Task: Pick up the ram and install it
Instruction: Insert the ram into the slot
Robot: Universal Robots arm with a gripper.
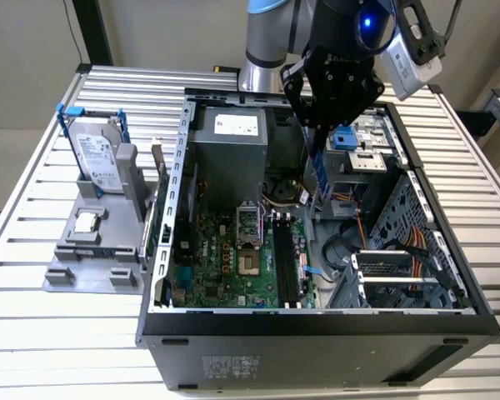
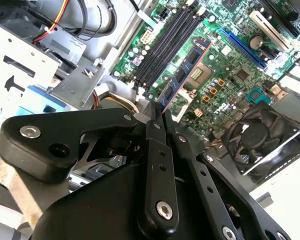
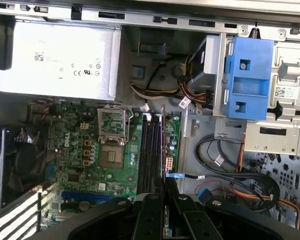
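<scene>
The black two-fingered gripper (image 1: 314,133) hangs over the open black-and-grey computer case (image 1: 317,323). Its fingers are pinched narrow on the upper end of the ram (image 1: 319,171), a long, thin blue-green circuit-board stick with a row of small black chips. The stick hangs on edge, lengthwise downward, clear above the green motherboard (image 1: 221,262) and touching nothing but the fingers. In the first wrist view it shows edge-on as a thin line running along the edge of the bank of long black memory slots (image 3: 149,155). It is near them, not in one.

From where I stand, the picking-up is done and the installing is not. The work is at the point of lining the stick up over a slot.

As I judge it, seating calls for the stick's lower edge to lie parallel to one slot and squarely above it. It then needs a straight, even press down. I cannot tell whether the slot's end latches are open.
</scene>
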